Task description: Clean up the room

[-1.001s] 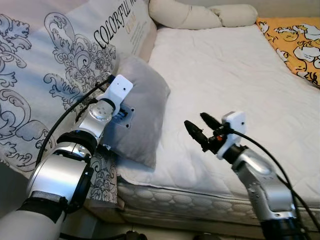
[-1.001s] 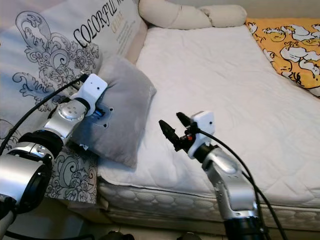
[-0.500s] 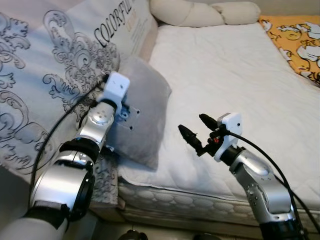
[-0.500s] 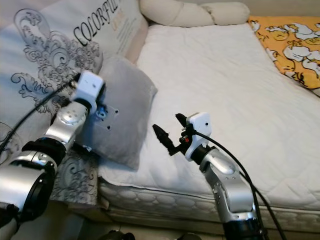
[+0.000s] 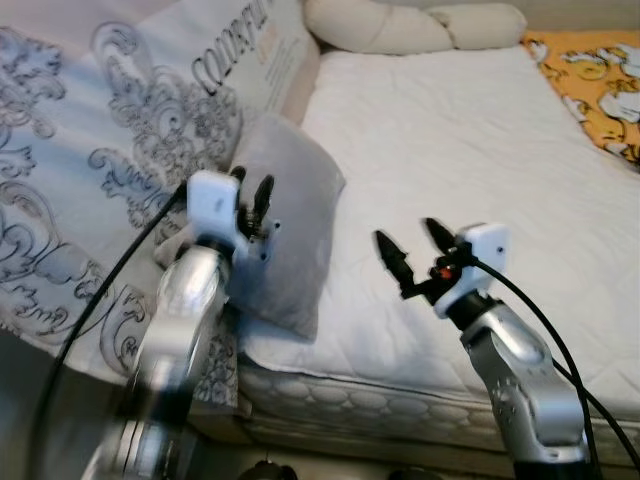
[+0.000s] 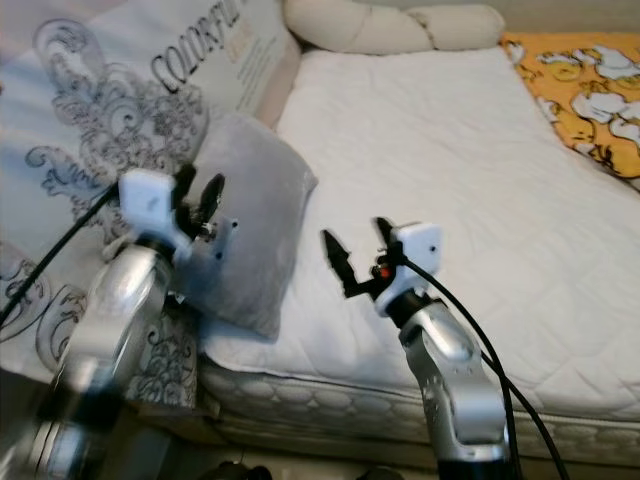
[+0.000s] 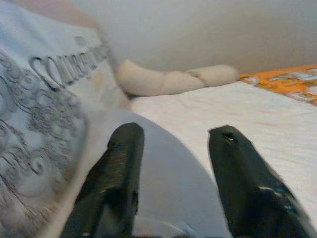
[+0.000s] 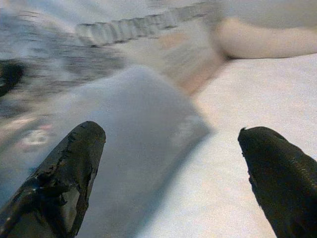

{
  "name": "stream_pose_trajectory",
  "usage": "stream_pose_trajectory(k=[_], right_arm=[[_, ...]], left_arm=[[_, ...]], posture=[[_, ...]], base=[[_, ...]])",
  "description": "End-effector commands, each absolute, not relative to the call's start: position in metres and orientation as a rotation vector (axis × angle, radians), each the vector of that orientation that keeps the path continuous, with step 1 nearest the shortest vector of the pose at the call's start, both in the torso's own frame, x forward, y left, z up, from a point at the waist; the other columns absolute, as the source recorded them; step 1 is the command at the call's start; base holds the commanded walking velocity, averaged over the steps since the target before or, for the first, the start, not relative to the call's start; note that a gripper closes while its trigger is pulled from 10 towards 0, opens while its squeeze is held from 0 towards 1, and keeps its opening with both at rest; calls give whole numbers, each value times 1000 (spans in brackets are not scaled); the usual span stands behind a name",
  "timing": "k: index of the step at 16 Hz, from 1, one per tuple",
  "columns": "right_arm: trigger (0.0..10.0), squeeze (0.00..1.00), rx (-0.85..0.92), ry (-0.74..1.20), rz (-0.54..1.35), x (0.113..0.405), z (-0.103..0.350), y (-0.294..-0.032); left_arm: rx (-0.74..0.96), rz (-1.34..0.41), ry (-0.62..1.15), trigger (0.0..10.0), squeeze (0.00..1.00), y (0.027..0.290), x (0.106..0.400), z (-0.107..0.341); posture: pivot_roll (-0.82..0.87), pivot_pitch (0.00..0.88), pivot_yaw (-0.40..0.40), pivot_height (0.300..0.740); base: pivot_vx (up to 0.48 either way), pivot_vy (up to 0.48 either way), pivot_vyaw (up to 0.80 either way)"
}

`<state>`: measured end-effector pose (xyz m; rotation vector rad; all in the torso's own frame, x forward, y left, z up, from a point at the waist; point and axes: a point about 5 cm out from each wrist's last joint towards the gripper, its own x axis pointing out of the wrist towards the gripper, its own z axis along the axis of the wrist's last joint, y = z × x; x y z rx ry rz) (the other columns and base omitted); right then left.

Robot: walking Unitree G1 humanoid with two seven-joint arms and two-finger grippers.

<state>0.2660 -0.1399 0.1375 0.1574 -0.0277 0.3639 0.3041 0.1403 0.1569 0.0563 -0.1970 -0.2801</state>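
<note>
A grey pillow [image 5: 300, 225] leans at the left edge of the white mattress [image 5: 470, 130], against a large patterned quilt [image 5: 110, 140] printed with "COLORFUL". My left gripper [image 5: 251, 187] is open just in front of the pillow's left side, its fingers pointing level and apart from it; the arm is blurred. In the left wrist view, the open left gripper [image 7: 177, 133] has the pillow [image 7: 168, 183] ahead of it. My right gripper [image 5: 409, 240] hovers open over the mattress to the right of the pillow, holding nothing. The right wrist view has the pillow [image 8: 133, 124] between the spread fingers [image 8: 69, 163].
A cream bolster pillow [image 5: 400, 25] lies along the head of the bed. An orange and yellow cartoon blanket [image 5: 600, 80] covers the far right corner. The mattress's quilted front edge [image 5: 360, 395] runs below both arms.
My left gripper has drawn back from the grey pillow's face and turned its open fingers upward. The right gripper has shifted a little to the right.
</note>
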Motion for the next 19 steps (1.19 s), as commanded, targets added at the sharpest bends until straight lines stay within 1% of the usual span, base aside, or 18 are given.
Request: stream_pose_trajectory(k=[1,2,3,5,9,11,15,18,19], right_arm=[[10000,1000,150,-27,309,266,141,-142],[10000,0,155,13,278,264,135,-141],[10000,0,141,23,268,264,133,-140],[10000,0,149,51,259,260,127,-135],[10000,0,152,68,258,258,128,-130],[10000,0,139,65,263,257,127,-130],[10000,0,93,73,229,261,127,-134],[10000,0,83,93,207,262,124,-136],[10000,0,64,110,164,265,120,-139]], left_arm=[[57,-285,-167,10000,482,139,297,155],[44,-259,-131,10000,490,142,278,153],[29,-240,-129,10000,490,144,275,154],[25,-180,-106,10000,486,153,264,159],[1,-136,-38,10000,514,158,254,156],[7,-146,-11,10000,533,156,254,153],[75,-148,30,10000,545,157,255,144],[77,-132,17,10000,533,160,257,145],[97,-108,18,10000,529,163,261,143]], posture=[[-115,30,83,740],[-101,19,62,740],[-91,16,54,740],[-83,6,42,740],[-82,0,31,740],[-87,0,31,740],[-92,0,26,740],[-94,0,20,740],[-95,0,25,740]], base=[[0,0,0],[0,0,0],[0,0,0],[0,-321,0],[0,-480,0],[0,-480,0],[0,-480,0],[0,-480,0],[0,-480,0]])
